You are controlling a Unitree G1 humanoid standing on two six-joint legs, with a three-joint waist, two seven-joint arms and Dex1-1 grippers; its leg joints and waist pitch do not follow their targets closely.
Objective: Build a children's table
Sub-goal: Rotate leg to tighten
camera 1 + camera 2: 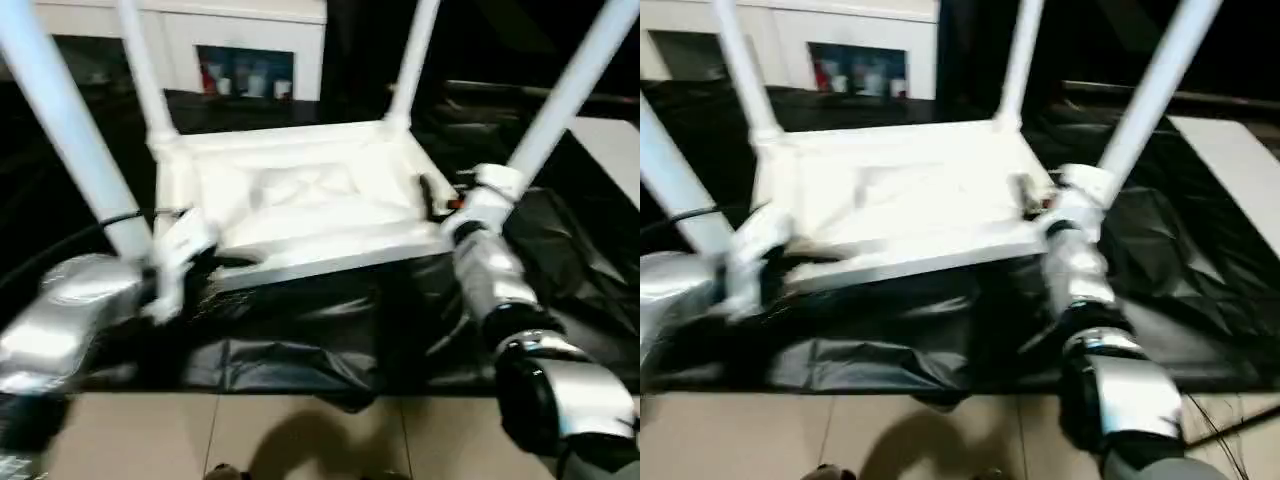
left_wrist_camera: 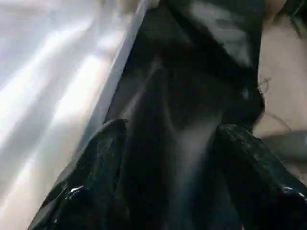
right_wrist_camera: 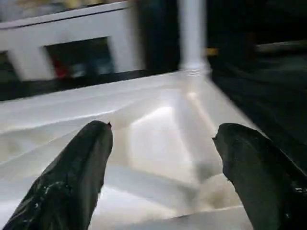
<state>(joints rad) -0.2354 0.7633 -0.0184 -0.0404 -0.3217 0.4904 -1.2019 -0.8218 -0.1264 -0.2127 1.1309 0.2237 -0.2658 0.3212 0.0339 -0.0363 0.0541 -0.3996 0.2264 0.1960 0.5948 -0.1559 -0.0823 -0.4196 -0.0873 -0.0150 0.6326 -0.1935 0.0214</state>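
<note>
The children's table lies upside down on a black sheet, its white ribbed underside facing up. Four white legs stand in the corner sockets: front left, back left, back right, front right. My left gripper is at the tabletop's front left corner, open, with black sheet showing between its fingers and the white edge beside one finger. At the front right corner my right gripper is open above the ribbed underside, near the base of the front right leg.
The black plastic sheet covers the work area and ends at a tiled floor in front. A white cabinet with glass doors stands behind. A white panel lies at the far right.
</note>
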